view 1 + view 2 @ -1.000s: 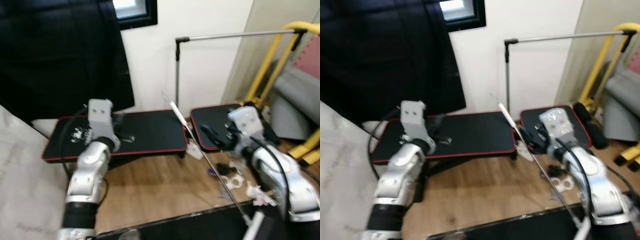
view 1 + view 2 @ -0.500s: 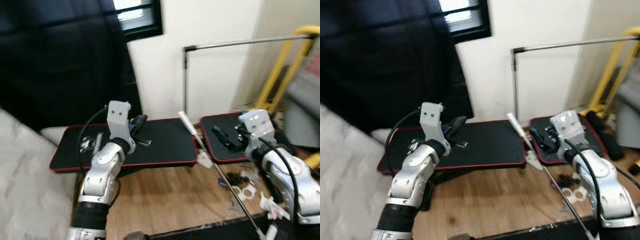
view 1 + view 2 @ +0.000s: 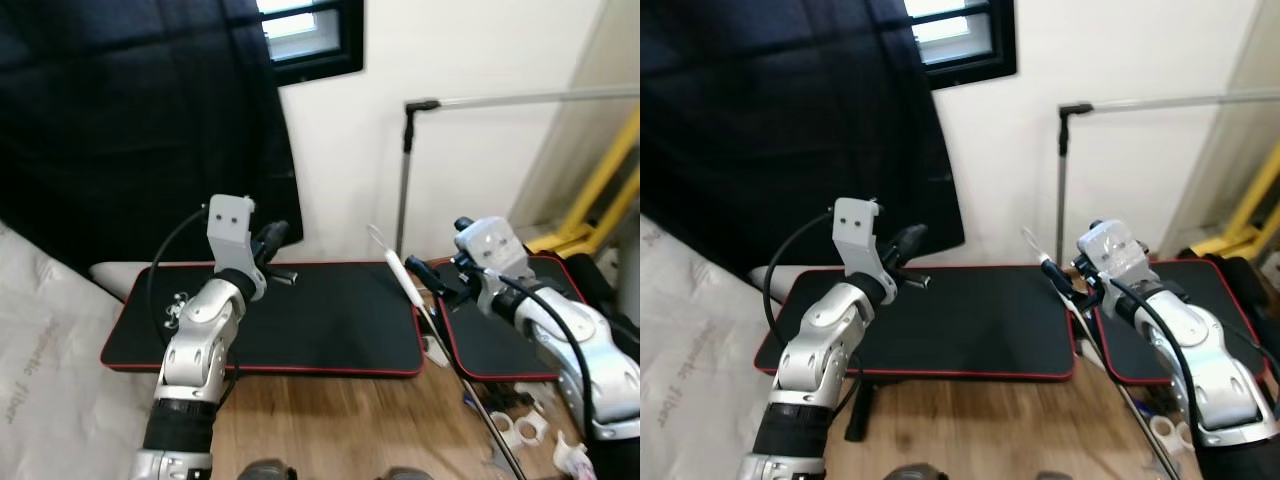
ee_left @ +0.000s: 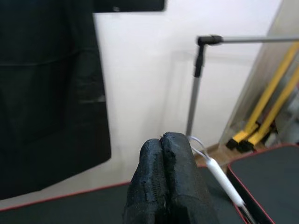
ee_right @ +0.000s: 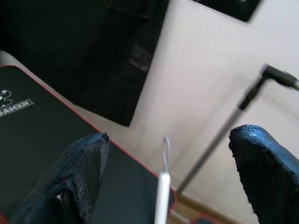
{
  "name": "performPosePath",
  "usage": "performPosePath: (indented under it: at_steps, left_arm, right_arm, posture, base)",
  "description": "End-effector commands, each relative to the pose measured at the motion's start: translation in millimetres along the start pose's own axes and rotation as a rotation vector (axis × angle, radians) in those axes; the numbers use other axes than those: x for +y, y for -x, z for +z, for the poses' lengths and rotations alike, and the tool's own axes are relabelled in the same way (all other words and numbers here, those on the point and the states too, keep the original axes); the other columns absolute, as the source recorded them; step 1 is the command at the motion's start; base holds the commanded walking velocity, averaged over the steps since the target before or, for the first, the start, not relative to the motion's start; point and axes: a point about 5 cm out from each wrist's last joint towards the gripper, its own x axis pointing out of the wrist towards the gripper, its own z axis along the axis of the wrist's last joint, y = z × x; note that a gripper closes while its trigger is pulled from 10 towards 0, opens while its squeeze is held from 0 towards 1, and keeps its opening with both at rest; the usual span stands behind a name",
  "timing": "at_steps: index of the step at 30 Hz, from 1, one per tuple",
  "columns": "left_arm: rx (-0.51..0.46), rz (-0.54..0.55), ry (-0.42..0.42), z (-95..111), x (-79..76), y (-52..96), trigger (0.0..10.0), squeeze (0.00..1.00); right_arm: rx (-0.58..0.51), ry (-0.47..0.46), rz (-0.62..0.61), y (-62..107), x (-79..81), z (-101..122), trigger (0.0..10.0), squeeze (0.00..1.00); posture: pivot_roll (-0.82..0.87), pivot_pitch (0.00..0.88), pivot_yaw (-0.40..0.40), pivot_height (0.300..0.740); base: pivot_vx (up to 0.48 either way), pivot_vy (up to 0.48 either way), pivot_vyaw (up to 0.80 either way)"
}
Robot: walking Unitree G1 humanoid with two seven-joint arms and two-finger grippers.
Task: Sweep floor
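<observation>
A thin broom handle with a white grip [image 3: 404,279] and a wire loop at its top leans across the gap between two black mats, its pole running down to the wood floor. My right gripper [image 3: 424,276] is open just short of the top of the handle. In the right wrist view the white grip [image 5: 161,198] stands beyond the two spread fingertips [image 5: 91,154], touching neither. White and dark litter [image 3: 520,430] lies on the floor at the lower right. My left gripper [image 3: 272,237] is shut and empty, raised over the left mat's far edge; its closed fingers [image 4: 163,154] point at the wall.
Two red-edged black mats [image 3: 310,325] [image 3: 500,345] lie on low frames against the white wall. A metal clothes rail [image 3: 500,99] stands behind them, with yellow bars [image 3: 610,185] at the right. A black curtain [image 3: 130,120] hangs at the left, above a white sheet [image 3: 40,390].
The whole view has swung, so the mats now sit lower and further right and the litter is near the corner. My right gripper has come nearer to the handle's top.
</observation>
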Motion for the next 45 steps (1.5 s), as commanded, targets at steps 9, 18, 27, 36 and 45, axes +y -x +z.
performPosePath:
  at_steps: [9, 18, 27, 36, 45]
  left_arm:
    - [0.035, 0.013, 0.005, -6, 3.5, 4.6, 10.0, 0.00]
    - [0.033, 0.009, 0.013, -6, 2.7, 5.6, 10.0, 0.00]
    - [0.032, 0.011, 0.016, -5, 3.5, 5.8, 10.0, 0.00]
    - [0.039, 0.041, 0.037, -6, 8.3, 5.0, 10.0, 0.00]
    - [0.044, 0.055, 0.040, -7, 10.9, 5.1, 10.0, 0.00]
  right_arm:
    - [0.038, 0.007, 0.037, 2.0, 5.2, -4, 10.0, 0.00]
    - [0.085, 0.010, -0.020, 4.2, -4.4, -11, 10.0, 0.00]
    - [0.083, 0.008, -0.070, 3.7, -10.2, -10, 10.0, 0.00]
    - [0.104, 0.001, -0.071, 4.0, -8.1, -12, 10.0, 0.00]
    - [0.116, 0.003, -0.045, 5.3, -4.5, -14, 10.0, 0.00]
  posture:
    - [0.01, 0.000, -0.033, 0.740]
    - [0.01, 0.000, -0.030, 0.740]
    - [0.01, 0.000, -0.030, 0.740]
    - [0.01, 0.000, -0.027, 0.740]
    - [0.01, 0.000, -0.024, 0.740]
  base:
    - [0.000, -0.092, 0.00]
    - [0.000, -0.464, 0.00]
    - [0.000, -0.465, 0.00]
    - [0.000, -0.160, 0.00]
    - [0.000, 0.000, 0.00]
